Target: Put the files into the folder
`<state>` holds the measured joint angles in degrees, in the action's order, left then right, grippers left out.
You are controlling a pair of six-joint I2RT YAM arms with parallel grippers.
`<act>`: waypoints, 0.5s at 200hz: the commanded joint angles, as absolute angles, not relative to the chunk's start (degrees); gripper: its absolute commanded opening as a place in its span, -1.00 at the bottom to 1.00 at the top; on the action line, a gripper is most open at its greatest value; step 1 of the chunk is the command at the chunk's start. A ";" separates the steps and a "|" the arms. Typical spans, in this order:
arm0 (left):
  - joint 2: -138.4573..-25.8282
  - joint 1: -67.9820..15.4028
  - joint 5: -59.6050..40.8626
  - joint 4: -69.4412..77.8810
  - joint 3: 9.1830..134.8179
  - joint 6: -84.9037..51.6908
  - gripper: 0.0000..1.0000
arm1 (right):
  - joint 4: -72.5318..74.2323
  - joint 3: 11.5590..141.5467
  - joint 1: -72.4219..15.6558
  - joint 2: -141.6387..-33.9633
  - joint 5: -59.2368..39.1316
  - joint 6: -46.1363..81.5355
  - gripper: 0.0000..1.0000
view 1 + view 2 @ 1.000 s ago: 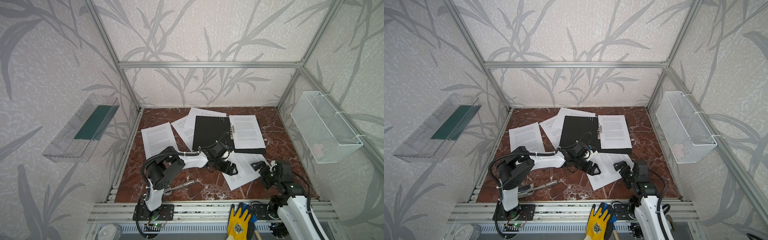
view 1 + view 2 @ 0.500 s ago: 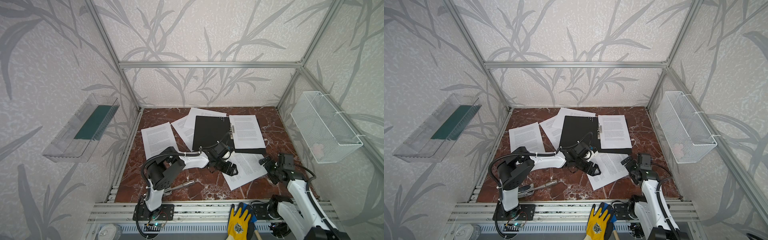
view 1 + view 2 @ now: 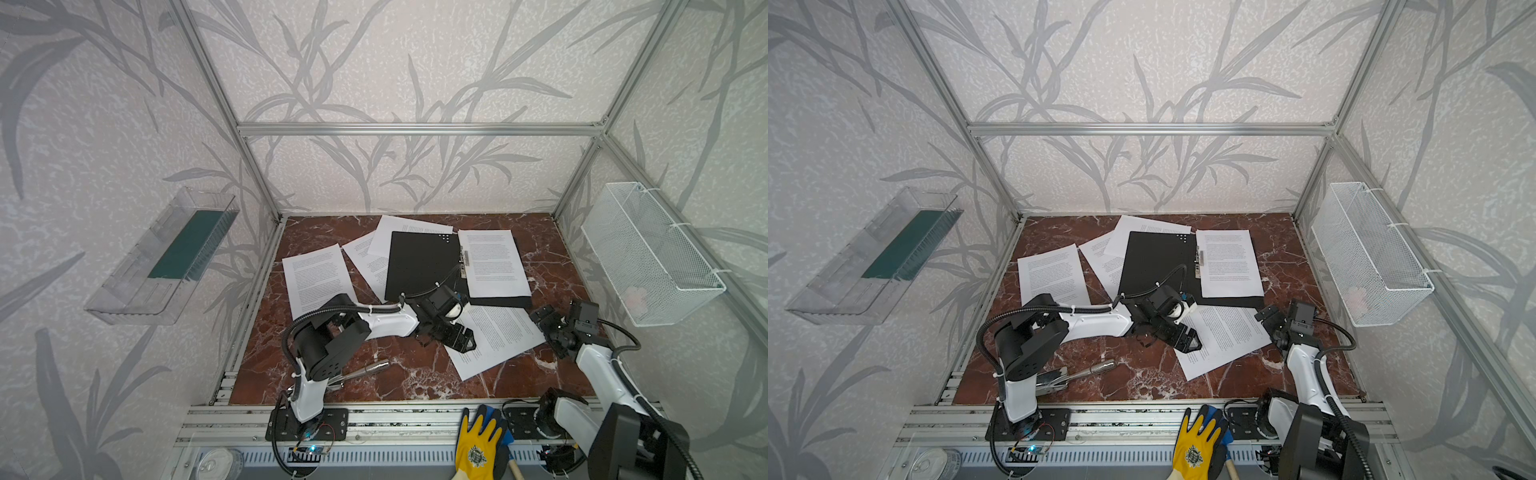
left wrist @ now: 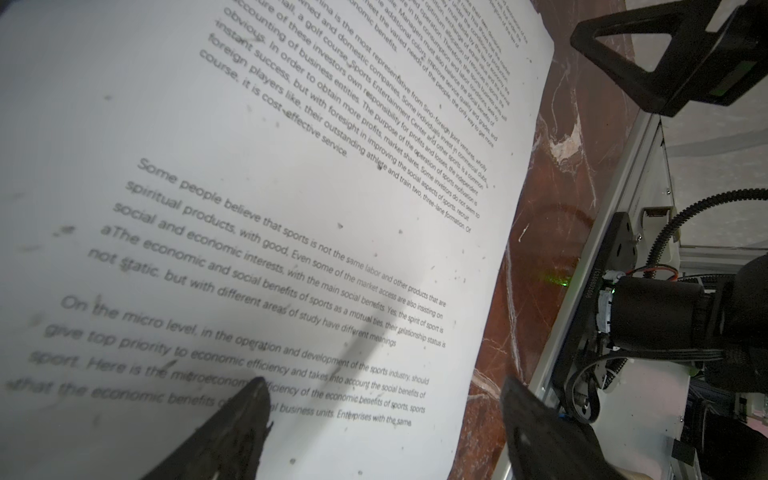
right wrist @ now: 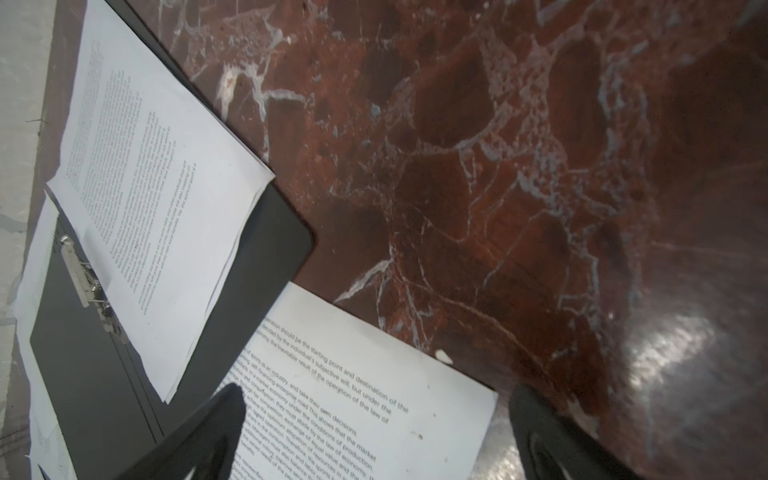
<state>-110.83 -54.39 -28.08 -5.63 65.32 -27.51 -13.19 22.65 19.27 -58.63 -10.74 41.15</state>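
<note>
Left gripper (image 3: 457, 343) spread wide and empty, straddling an edge of the near sheet (image 3: 498, 336). Right gripper (image 3: 549, 328) also wide and empty, at that sheet's right edge. Behind them the folder (image 3: 419, 266) lies open, black side up, with a second sheet (image 3: 492, 262) on its right half and loose sheets (image 3: 316, 278) to its left.

One folder (image 3: 419, 266), open flat, black inside up, metal spine clip (image 3: 465, 259), far centre of bench (image 3: 561, 249). Files (image 3: 494, 262), white printed sheets: several stacked on folder's right half; two sheets (image 3: 368, 266) tucked under its left edge; left sheet (image 3: 316, 276) beside them; near sheet (image 3: 498, 336) askew, right of centre.
</note>
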 commanded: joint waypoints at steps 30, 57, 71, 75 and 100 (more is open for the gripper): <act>-115.37 -54.86 -25.13 -16.87 63.10 -26.94 0.76 | -12.03 25.88 19.68 -67.47 -17.02 37.12 0.98; -116.14 -54.84 -25.64 -17.06 63.58 -26.81 0.75 | -12.39 25.41 19.61 -69.42 -19.21 37.80 0.98; -116.56 -54.93 -26.00 -17.05 63.87 -26.70 0.75 | -12.43 24.80 19.64 -69.37 -21.31 38.02 0.98; -116.69 -54.93 -26.09 -17.09 63.96 -26.70 0.74 | -12.43 24.59 19.67 -69.20 -21.80 38.10 0.98; -117.17 -55.28 -26.63 -16.85 64.31 -26.71 0.74 | -11.77 22.71 19.38 -67.24 -24.35 39.00 0.98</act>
